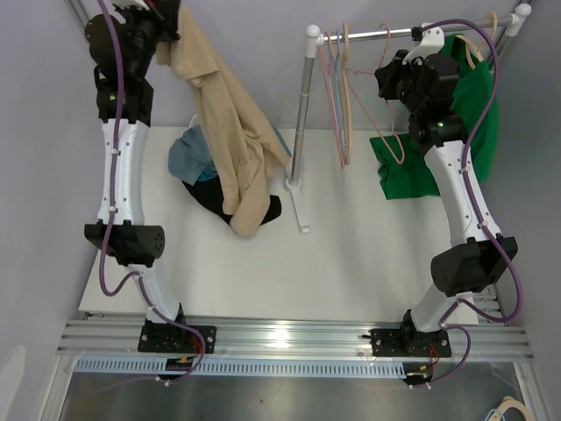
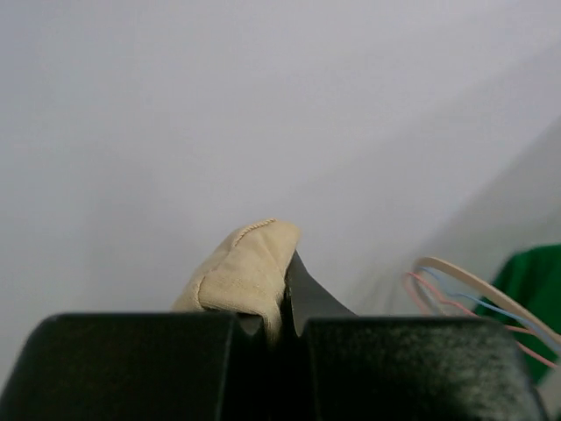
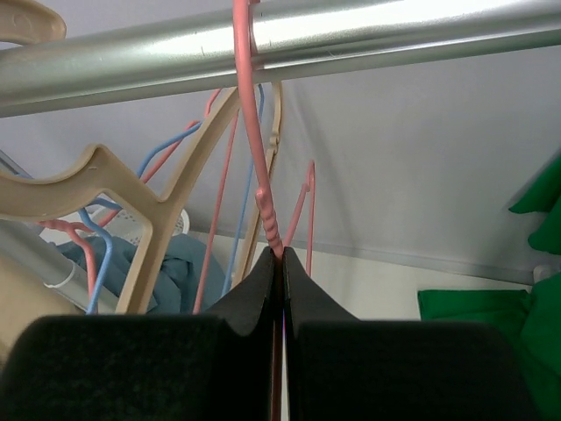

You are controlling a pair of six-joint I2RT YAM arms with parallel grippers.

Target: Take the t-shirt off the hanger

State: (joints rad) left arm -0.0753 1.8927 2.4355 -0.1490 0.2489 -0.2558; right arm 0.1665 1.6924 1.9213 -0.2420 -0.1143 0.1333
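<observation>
The left claw (image 2: pixel 285 307) grips a fold of the beige t-shirt (image 1: pixel 230 123), which hangs down onto the clothes pile (image 1: pixel 197 175) on the counter (image 1: pixel 351 263). The right claw (image 3: pixel 280 276) pinches the pink hanger (image 3: pixel 252 132) under the rail (image 3: pixel 368 35); in the wrist view its lower part is hidden.

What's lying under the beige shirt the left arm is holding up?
A blue garment and a black garment on the table; the beige shirt covers part of both, so anything further beneath is hidden.

A blue and black clothes pile (image 1: pixel 200 168) is lying near the desk's (image 1: pixel 351 263) far left corner; the rack foot (image 1: pixel 299 209) is standing mid-desk.
</observation>
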